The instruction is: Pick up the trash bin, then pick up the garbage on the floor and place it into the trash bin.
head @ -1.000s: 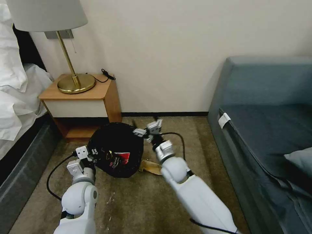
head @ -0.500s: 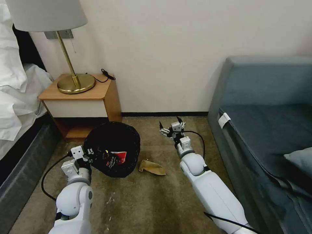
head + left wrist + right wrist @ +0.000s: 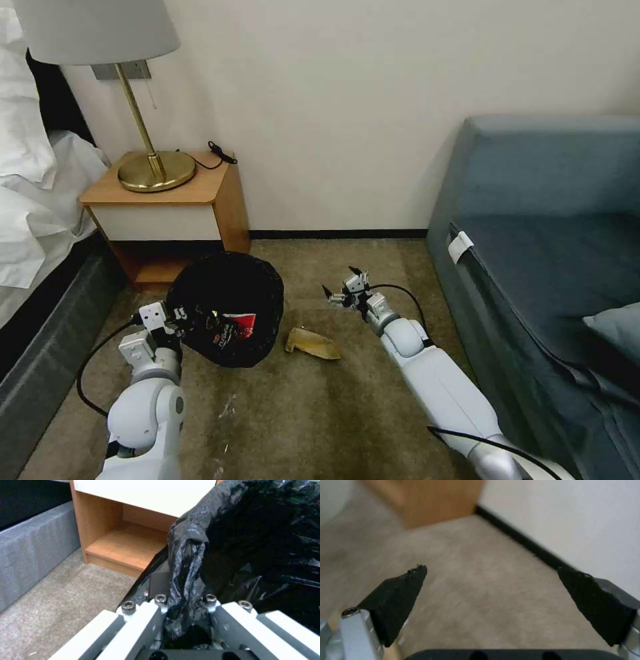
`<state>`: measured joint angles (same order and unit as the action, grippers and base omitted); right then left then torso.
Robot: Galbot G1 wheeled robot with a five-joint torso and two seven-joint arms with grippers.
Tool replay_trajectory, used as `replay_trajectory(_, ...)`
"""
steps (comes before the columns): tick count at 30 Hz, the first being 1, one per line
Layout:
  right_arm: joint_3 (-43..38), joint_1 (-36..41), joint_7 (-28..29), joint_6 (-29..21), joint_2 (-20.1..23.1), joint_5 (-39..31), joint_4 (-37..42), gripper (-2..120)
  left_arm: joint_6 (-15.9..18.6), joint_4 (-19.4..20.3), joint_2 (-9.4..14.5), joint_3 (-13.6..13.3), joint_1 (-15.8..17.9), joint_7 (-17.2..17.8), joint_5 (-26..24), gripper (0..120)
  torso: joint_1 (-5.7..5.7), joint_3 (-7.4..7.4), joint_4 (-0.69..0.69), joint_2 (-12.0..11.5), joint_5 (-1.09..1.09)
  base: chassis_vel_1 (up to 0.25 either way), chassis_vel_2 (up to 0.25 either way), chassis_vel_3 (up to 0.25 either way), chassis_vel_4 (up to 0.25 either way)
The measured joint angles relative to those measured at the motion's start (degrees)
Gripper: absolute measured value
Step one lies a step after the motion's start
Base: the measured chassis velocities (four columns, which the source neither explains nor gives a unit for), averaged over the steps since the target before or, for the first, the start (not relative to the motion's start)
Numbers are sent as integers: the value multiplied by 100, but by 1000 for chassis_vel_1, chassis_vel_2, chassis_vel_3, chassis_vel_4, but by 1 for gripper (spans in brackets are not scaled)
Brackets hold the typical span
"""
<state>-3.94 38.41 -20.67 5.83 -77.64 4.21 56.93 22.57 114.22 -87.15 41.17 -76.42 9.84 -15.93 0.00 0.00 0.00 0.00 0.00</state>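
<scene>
Left hand [image 3: 179, 319] clamped on trash bin [image 3: 225, 313] rim; right hand [image 3: 341, 288] spread above floor [image 3: 300, 413]

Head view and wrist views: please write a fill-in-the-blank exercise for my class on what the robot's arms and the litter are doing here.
1. The left gripper is shut on the ____ bag lining the trash bin.
2. The right gripper has its jaws ____.
3. The tan paper scrap lies on the ____.
4. A brass lamp stands on the wooden ____.

Missing words: black; open; floor; nightstand
</scene>
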Motion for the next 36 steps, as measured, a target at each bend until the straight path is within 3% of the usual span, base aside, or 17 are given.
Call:
replay_trajectory(1, -63, -59, -521, 54, -13, 295, -127, 100, 0, -3, -7, 2, 1, 0, -1, 2, 0, 0, 0, 0, 1, 0, 0, 0, 0)
replay_trajectory(3, -113, -109, -981, 104, -34, 582, -215, 100, 0, -34, -13, 12, 6, 1, -1, 2, 0, 0, 0, 0, 0, 0, 0, 0, 0)
replay_trajectory(12, -254, -189, -1828, 510, -116, 1181, -594, 100, -10, -139, -48, 6, 85, 8, 40, 2, 0, 0, -1, 0, 1, 0, 0, 0, 0)
replay_trajectory(20, -334, -281, -1893, 862, -270, 1529, -1190, 100, -61, -174, -110, -32, 59, 3, 86, 2, 0, 0, -1, 0, 0, 0, 0, 0, 0)
replay_trajectory(36, -540, -512, -1336, 1130, -783, 2090, -2483, 100, -208, -169, -122, 62, -149, 1, 53, 2, 0, 0, 0, 0, 0, 0, 0, 0, 0)
